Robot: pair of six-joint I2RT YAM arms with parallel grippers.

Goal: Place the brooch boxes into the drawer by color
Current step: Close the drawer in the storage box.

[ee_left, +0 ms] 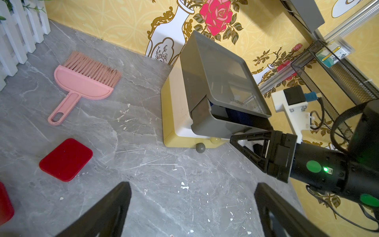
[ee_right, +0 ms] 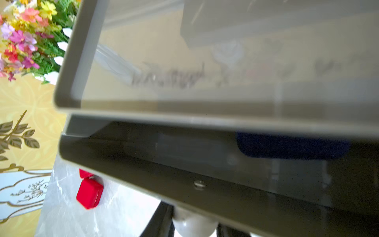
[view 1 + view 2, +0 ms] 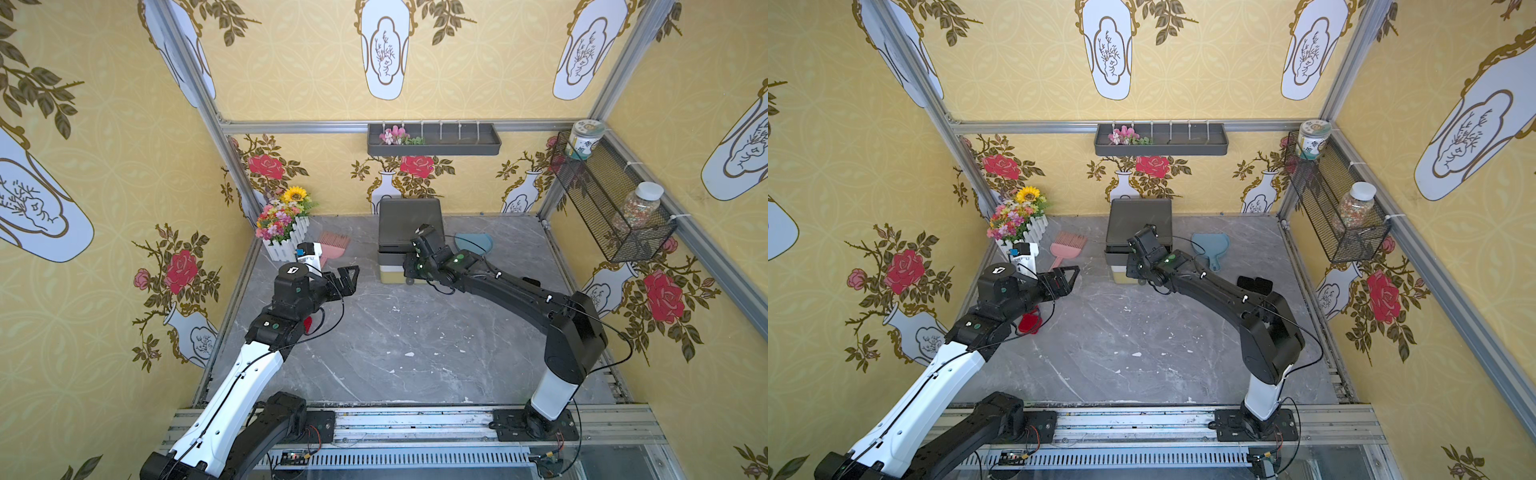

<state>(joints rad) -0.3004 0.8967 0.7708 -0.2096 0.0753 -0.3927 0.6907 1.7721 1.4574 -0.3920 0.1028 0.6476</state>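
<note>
Right claw (image 1: 239,141) pinches the white knob (image 2: 194,223) of the drawer's (image 1: 174,123) grey top tier (image 1: 207,127), which stands ajar with a blue box (image 2: 291,145) inside. Left claw (image 3: 1068,277), spread wide and empty, hovers over the table (image 3: 1142,332). A red box (image 3: 1028,322) lies at its 7 o'clock in a top view, nearer this arm, so likely its pick.

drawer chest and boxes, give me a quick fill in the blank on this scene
The right gripper is shut on the top drawer's ___ knob.
Inside that drawer lies a dark ___ box.
The left gripper's jaws stand wide ___.
The box nearest the brush is ___.
Missing: white, blue, open, red.
</note>
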